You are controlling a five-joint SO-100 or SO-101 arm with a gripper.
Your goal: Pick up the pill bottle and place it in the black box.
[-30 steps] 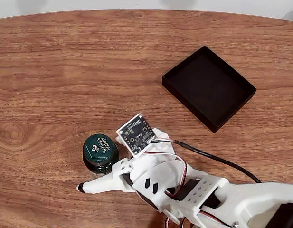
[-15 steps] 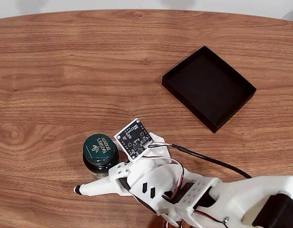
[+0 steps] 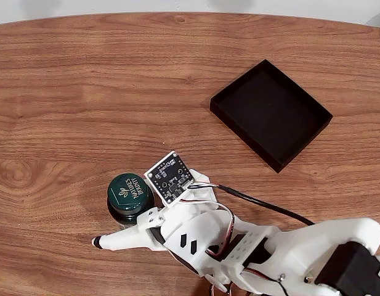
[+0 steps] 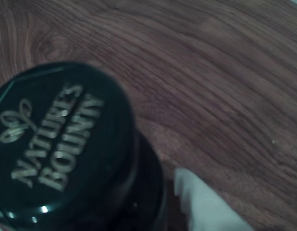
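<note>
Since a second before, the arm had slid leftward in the fixed view: its white finger tip, once at the pill bottle's lower left, now reached further past the bottle, and the small circuit board had drifted left and down to sit just beside the lid. The pill bottle (image 3: 130, 197) itself had not shifted; it stood upright on the tabletop (image 3: 85, 92) at lower left of centre, its green lid showing pale lettering. In the wrist view the lid (image 4: 57, 154) loomed large and blurred at lower left, with a pale finger (image 4: 201, 207) just to its right, touching or nearly touching the dark glass below the lid.

The gripper (image 3: 129, 217) lay around the bottle's lower side in the fixed view. One long white finger (image 3: 119, 240) with a dark tip ran below the bottle; the other was hidden under the circuit board (image 3: 170, 177). The jaws stood apart with the bottle between them, though whether they pressed on it could not be told.

The black box (image 3: 271, 114) rested well apart to the upper right, turned at an angle. A black cable (image 3: 270, 207) trailed from the board toward the arm's white body.
</note>
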